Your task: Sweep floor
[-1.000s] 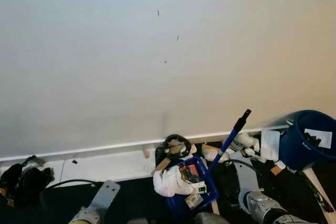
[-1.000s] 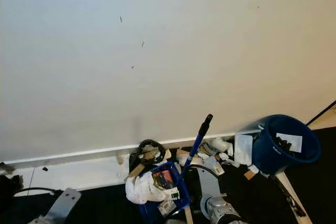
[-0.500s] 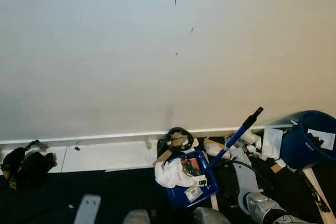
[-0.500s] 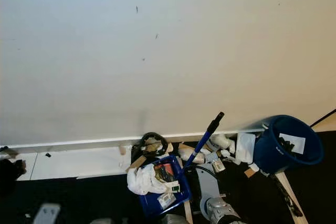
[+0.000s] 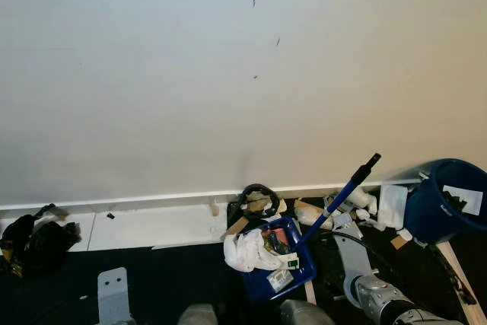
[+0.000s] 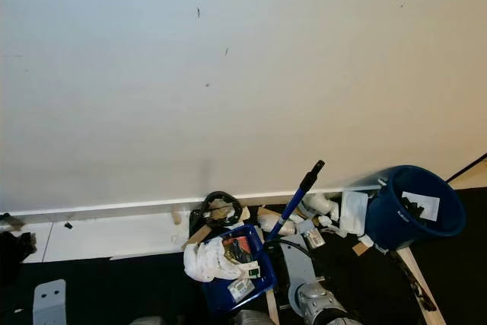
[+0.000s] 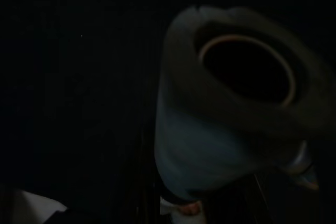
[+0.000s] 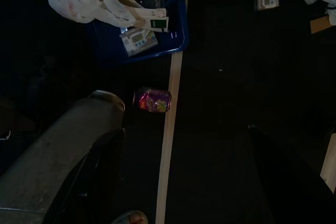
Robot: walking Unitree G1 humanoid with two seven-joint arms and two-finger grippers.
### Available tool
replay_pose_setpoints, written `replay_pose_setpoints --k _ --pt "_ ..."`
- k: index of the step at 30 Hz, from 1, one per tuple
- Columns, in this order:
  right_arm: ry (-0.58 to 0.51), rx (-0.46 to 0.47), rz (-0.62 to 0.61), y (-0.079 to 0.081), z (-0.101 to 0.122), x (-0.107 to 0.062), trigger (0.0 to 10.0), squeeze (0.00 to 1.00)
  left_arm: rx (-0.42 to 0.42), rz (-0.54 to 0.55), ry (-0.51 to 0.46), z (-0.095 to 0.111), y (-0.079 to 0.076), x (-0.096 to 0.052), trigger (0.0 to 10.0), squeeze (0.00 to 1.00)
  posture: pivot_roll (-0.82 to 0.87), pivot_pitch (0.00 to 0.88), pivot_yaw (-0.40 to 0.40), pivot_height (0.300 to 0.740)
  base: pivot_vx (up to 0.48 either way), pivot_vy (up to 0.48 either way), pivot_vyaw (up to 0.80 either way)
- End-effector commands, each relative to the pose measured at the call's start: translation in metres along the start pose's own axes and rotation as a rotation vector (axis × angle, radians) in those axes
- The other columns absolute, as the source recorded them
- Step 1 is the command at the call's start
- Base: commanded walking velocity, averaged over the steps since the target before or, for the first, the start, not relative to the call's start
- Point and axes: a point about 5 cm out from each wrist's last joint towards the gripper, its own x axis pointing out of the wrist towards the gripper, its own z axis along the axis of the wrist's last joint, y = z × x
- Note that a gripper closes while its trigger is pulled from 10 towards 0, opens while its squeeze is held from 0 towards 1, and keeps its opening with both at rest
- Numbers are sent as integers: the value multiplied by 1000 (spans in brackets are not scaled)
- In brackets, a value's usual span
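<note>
1 broom handle (image 5: 339,201): stiff, light; I'd grab mid-shaft above dustpan (image 5: 275,272). Right pincer's and left pincer's grip: can't tell.

The blue bucket (image 5: 447,207) is cut off at the frame's right edge, its contents too small to identify.

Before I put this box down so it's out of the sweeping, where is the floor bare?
Bare dark floor lies between the black bag and the blue plastic dustpan. Crowded: white scraps between dustpan and round blue bucket.
</note>
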Motion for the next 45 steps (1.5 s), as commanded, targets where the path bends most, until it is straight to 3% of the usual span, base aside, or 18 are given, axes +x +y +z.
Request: replay_pose_setpoints --k 1,6,7,9,13,18,25,41,44,45 --pt "4 -12 -9 -5 0 0 10000 0 -86 -40 -50 4 -14 -1 10000 0 167 0 -102 740 0 0 0" --pt "3 -21 -12 -7 1 -1 10000 0 -135 -51 -111 8 -16 -2 10000 0 160 0 -105 740 0 0 0" --pt "3 -25 -13 -7 1 -1 10000 0 -139 -55 -219 38 -21 -1 10000 0 159 0 -105 740 0 0 0" --pt "5 -31 -15 -8 0 -1 10000 0 -147 -58 -361 77 -27 -3 10000 0 157 0 -106 740 0 0 0" --pt "11 -37 -16 -8 -3 -1 10000 0 -160 -52 -422 90 -28 -5 10000 0 155 0 -106 740 0 0 0" --pt "25 -41 -14 -6 -10 -1 10000 0 -202 -74 -456 98 -30 -6 10000 0 153 0 -105 740 0 0 0" --pt "38 -42 -16 -7 -15 -1 10000 0 -191 -94 -462 101 -33 -7 10000 0 151 0 -101 740 0 0 0" --pt "53 -50 -29 -17 -24 -3 10000 0 -212 -16 -511 105 -26 -8 10000 0 151 0 -103 740 0 0 0" --pt "57 -50 -32 -20 -26 -4 10000 0 -77 -22 -488 104 -30 -7 10000 0 151 0 -99 740 0 0 0" --pt "57 -50 -32 -20 -26 -4 10000 0 -77 -22 -488 104 -30 -7 10000 0 151 0 -99 740 0 0 0"
